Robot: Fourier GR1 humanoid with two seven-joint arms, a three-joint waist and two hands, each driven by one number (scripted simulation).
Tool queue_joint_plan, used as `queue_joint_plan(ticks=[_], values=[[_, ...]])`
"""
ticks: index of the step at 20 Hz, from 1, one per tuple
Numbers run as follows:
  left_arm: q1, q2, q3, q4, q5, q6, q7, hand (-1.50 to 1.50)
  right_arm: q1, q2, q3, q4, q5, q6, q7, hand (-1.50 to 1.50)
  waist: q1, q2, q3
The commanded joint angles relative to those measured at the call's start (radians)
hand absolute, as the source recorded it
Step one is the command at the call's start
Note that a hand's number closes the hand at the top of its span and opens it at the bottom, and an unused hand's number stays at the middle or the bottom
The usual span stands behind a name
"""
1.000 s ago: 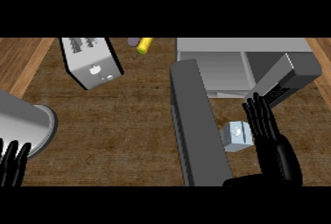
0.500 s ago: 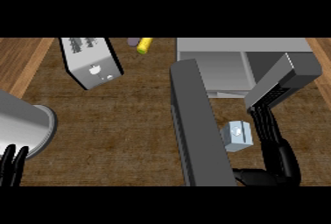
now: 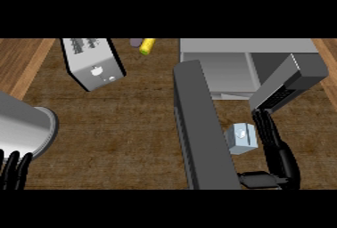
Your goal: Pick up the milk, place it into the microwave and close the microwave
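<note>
The milk (image 3: 241, 138), a small pale grey carton, stands on the counter between the microwave's open door (image 3: 201, 129) and my right hand (image 3: 275, 147). The microwave (image 3: 250, 67) sits at the back right with its cavity open toward me. The right hand is open: its straight fingers run along the carton's right side, pointing toward the microwave, and the thumb (image 3: 256, 179) sticks out to the left below the carton. I cannot tell whether the fingers touch the carton. My left hand (image 3: 14, 169) rests at the lower left edge, fingers up.
A grey toaster (image 3: 92, 62) lies at the back left, with a yellow item (image 3: 147, 46) beside it at the back. A large metal pot (image 3: 23, 127) stands at the left edge, just above the left hand. Wooden strips border the counter at both sides.
The right hand has slid down and toward me, its fingers now beside the carton. The left hand has sunk lower at the edge. The milk has not moved.
</note>
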Motion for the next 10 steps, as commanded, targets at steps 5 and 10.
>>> queue_joint_plan(ticks=[5,10], values=[[-0.021,0.023,0.059,0.012,0.053,-0.019,-0.001,-1.50,-0.088,0.013,-0.041,0.214,0.038,-0.001,-0.136,-1.50,0.001,0.000,0.000],[0.036,-0.007,-0.075,0.010,-0.062,0.048,-0.055,-1.50,-0.232,0.008,-0.112,0.407,0.071,-0.087,-0.153,-1.50,0.008,0.001,0.000]])
